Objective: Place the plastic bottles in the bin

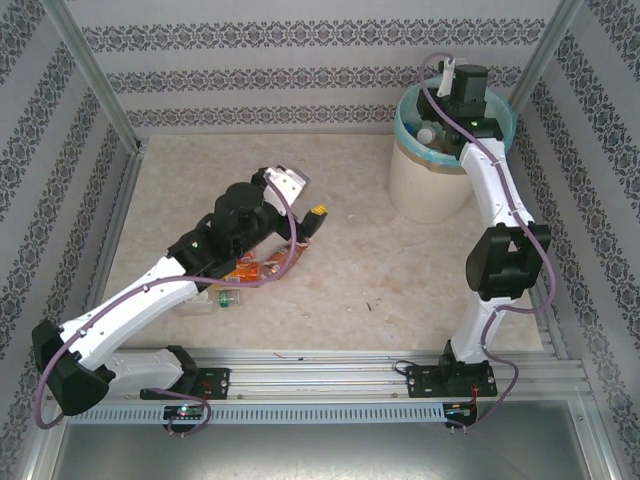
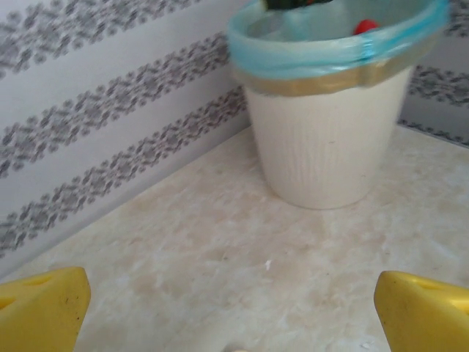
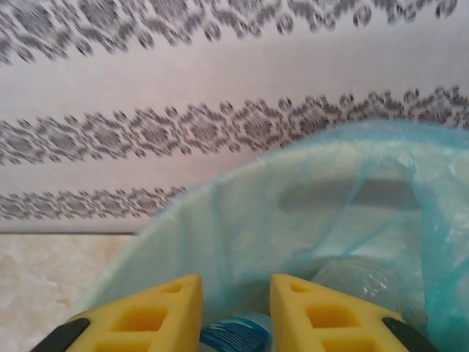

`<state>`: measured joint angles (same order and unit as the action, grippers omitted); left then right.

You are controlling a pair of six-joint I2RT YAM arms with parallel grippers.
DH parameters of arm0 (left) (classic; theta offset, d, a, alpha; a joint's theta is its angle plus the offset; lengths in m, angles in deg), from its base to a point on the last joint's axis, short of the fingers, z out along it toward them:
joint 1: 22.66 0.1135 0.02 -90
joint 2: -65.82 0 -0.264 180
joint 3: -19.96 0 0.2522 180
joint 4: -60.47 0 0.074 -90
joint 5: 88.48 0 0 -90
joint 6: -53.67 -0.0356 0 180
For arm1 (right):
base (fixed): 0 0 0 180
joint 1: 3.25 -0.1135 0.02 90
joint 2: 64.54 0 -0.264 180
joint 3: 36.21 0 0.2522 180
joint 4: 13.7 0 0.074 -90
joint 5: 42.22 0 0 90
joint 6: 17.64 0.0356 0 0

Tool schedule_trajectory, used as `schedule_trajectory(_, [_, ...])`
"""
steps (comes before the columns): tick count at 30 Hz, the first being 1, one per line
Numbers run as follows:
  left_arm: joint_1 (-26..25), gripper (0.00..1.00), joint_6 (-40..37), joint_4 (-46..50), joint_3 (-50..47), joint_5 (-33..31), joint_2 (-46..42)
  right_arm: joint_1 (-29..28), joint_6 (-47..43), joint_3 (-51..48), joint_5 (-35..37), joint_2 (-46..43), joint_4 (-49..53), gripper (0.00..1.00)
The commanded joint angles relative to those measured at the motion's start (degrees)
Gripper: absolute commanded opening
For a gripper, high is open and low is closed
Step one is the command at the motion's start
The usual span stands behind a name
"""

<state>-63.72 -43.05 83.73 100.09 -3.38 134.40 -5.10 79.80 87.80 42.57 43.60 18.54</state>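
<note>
The bin [image 1: 430, 190] stands at the back right, cream-white with a light blue liner [image 3: 293, 220]. My right gripper [image 1: 447, 72] hangs over its mouth. In the right wrist view this gripper [image 3: 236, 286] is opening on a plastic bottle with a blue label [image 3: 238, 334] that fills the narrow gap low between the yellow fingers. A clear bottle [image 3: 366, 286] lies inside the bin. My left gripper [image 1: 308, 200] is wide open over the table's middle with nothing between its fingers [image 2: 231, 293]. Under that arm lie an orange-labelled bottle [image 1: 250, 268] and a clear bottle [image 1: 222, 298].
Patterned walls close in the marble-look table [image 1: 370, 270] on three sides. Metal rails [image 1: 330, 365] run along the near edge by the arm bases. In the left wrist view the bin [image 2: 330, 139] stands ahead across bare tabletop, a red cap [image 2: 365, 27] showing inside.
</note>
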Motion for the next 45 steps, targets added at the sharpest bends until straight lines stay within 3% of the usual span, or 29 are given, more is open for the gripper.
schedule_trajectory(1, [4.4, 1.00, 7.1, 10.6, 3.8, 2.4, 2.0, -3.0, 0.8, 1.5, 2.3, -7.1, -0.3, 0.37])
schedule_trajectory(8, [8.8, 0.98, 9.5, 26.3, 8.6, 8.1, 12.0, -11.9, -3.7, -10.7, 7.1, -20.7, -5.9, 0.49])
schedule_trajectory(12, [10.2, 0.97, 10.5, 28.3, 7.7, 11.4, 16.3, -17.9, -5.5, -18.3, 6.6, -27.3, -6.9, 0.55])
schedule_trajectory(20, [11.5, 0.93, 10.0, 31.3, 8.0, 14.1, 24.3, -25.5, -6.2, -35.1, 3.3, -38.6, -9.4, 0.57])
schedule_trajectory(30, [11.6, 0.86, 7.3, 35.1, 6.6, 16.1, 29.8, -26.5, -9.7, -42.1, 15.3, -51.3, -10.6, 0.57])
schedule_trajectory(45, [11.4, 0.79, 7.1, 35.3, 6.2, 16.2, 35.3, -26.5, -10.2, -42.8, 17.0, -53.5, -11.8, 0.58])
